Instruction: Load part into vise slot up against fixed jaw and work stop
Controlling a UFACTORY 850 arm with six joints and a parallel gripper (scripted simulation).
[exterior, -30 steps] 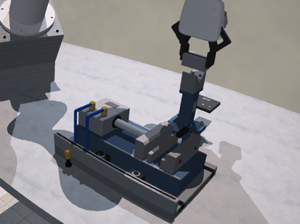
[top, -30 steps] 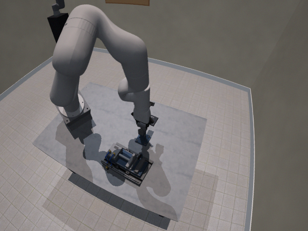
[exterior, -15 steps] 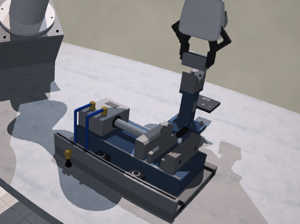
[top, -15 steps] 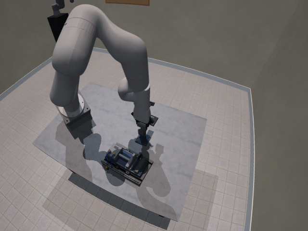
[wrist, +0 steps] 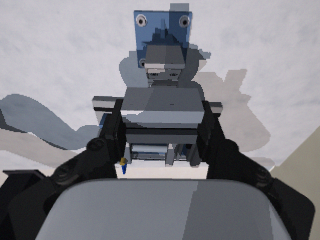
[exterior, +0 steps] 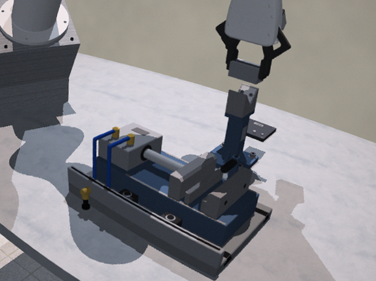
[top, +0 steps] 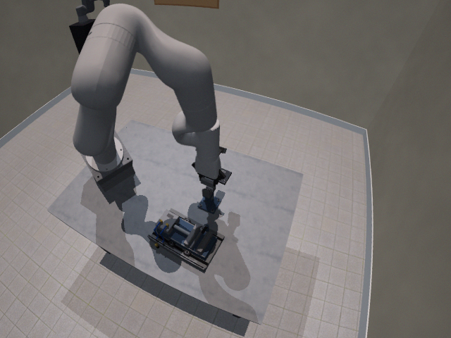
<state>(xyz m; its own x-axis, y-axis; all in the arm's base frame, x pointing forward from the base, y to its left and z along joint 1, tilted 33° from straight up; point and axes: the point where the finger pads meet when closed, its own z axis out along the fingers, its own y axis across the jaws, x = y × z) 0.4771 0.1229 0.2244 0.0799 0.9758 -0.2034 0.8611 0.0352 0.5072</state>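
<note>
So at this point the gripper [exterior: 245, 68] was clamped on the part [exterior: 244, 71], the grey block, pinching it along its length with a black finger on each end. The block hung level in the air right above the V-block [exterior: 241, 102], not touching it as far as the exterior view showed, with a small gap between the block's underside and the top of the V.

My guess at why it was there: the V-block is a rest, so parking the part in it would let the arm regrasp if the milled slot wasn't facing the right way. I honestly couldn't tell where the slot was from any view.

The infeed plate [exterior: 261, 129] sat bare behind the V-block's post. The vise [exterior: 198, 183] stood open in front, its moving jaw on the air cylinder's rod [exterior: 163, 159] and the fixed jaw opposite, with the dark work stop [exterior: 228, 165] poking in at the far end. Nothing was between the jaws yet.
</note>
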